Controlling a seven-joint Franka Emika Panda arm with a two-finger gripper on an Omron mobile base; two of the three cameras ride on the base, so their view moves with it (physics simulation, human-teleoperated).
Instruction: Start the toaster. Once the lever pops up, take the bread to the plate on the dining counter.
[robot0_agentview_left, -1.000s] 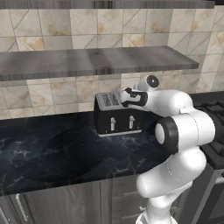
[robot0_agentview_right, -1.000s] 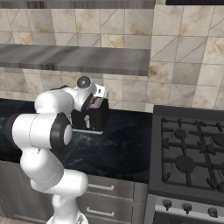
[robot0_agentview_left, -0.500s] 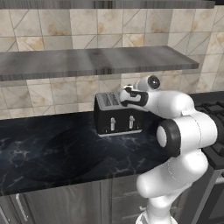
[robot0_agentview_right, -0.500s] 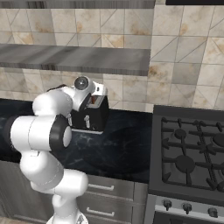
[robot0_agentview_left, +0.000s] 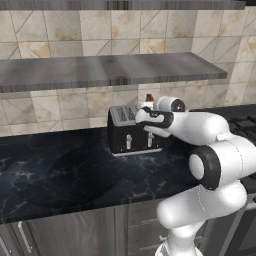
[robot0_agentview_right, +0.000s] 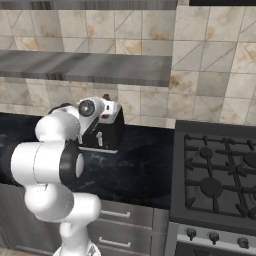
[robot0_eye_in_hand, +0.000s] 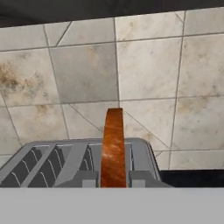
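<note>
Black marble worktop (robot0_agentview_left: 75, 180) under a tiled wall. My pincer (robot0_agentview_left: 145, 116) is over the toaster (robot0_agentview_left: 131, 136), right end; it's closed on the bread. Bread (robot0_eye_in_hand: 113, 146) is in its grip, lifted out of the slot. No readable labels.

You'll find nothing to read here — the boxy black toaster with its grey metal top (robot0_agentview_left: 132, 129) carries no label, brand or number that shows.
</note>
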